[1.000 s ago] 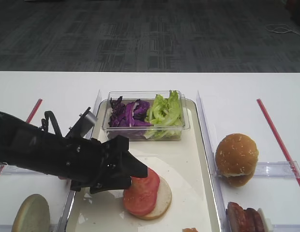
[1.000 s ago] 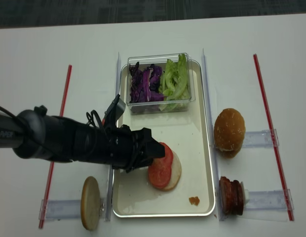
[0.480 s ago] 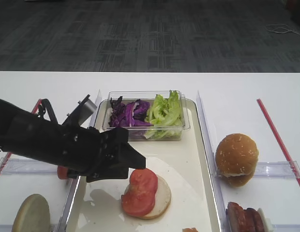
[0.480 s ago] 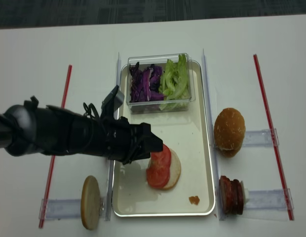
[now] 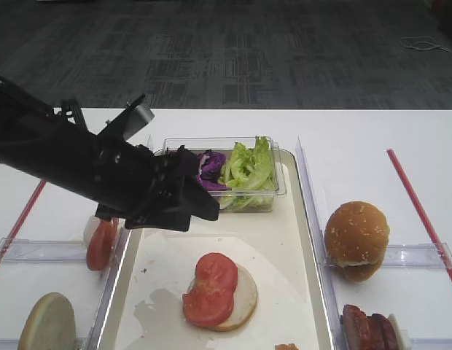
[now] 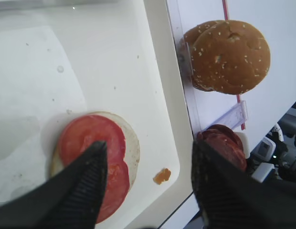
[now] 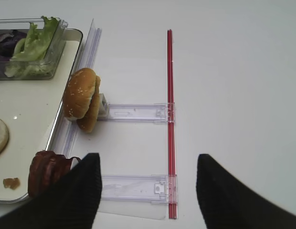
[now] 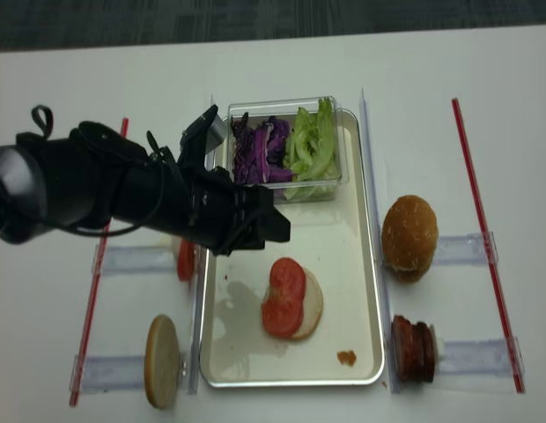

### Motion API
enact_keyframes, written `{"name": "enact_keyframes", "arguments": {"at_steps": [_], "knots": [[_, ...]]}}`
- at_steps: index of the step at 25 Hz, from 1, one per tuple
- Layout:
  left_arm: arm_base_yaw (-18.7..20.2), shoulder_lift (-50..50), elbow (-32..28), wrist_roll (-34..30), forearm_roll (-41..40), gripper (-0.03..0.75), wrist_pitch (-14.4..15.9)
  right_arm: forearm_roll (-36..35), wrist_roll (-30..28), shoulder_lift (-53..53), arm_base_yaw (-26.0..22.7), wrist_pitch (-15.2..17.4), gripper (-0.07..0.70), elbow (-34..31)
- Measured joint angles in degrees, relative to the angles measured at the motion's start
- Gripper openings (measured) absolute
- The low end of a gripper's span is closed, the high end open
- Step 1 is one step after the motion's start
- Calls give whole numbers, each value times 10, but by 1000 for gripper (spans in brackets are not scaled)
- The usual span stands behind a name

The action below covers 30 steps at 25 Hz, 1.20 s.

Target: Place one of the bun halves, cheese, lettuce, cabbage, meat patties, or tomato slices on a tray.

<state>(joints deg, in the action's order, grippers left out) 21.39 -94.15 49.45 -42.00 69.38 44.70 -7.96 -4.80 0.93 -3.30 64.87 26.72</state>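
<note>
A cream tray holds a bun half, cut face up, with two overlapping tomato slices lying on it. My left gripper hovers open and empty above the tray, up and left of that stack. In the left wrist view its left finger partly hides the tomato slices without touching them. My right gripper stands open and empty over the table right of the tray. Lettuce and cabbage fill a clear box at the tray's far end.
A stacked pair of bun halves and meat patties stand in clear holders right of the tray. More tomato slices and a bun half stand on the left. An orange crumb lies on the tray. Red strips edge both sides.
The left gripper has risen and drawn back up-left from the tomato slices, which now lie free on the bun half. They shifted slightly as it left.
</note>
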Motion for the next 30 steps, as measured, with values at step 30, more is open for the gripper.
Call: {"name": "enact_keyframes", "arguments": {"at_steps": [30], "knots": [[-54,5,178,328,-475,376,157,0,0,0,0,0,452,0]]}}
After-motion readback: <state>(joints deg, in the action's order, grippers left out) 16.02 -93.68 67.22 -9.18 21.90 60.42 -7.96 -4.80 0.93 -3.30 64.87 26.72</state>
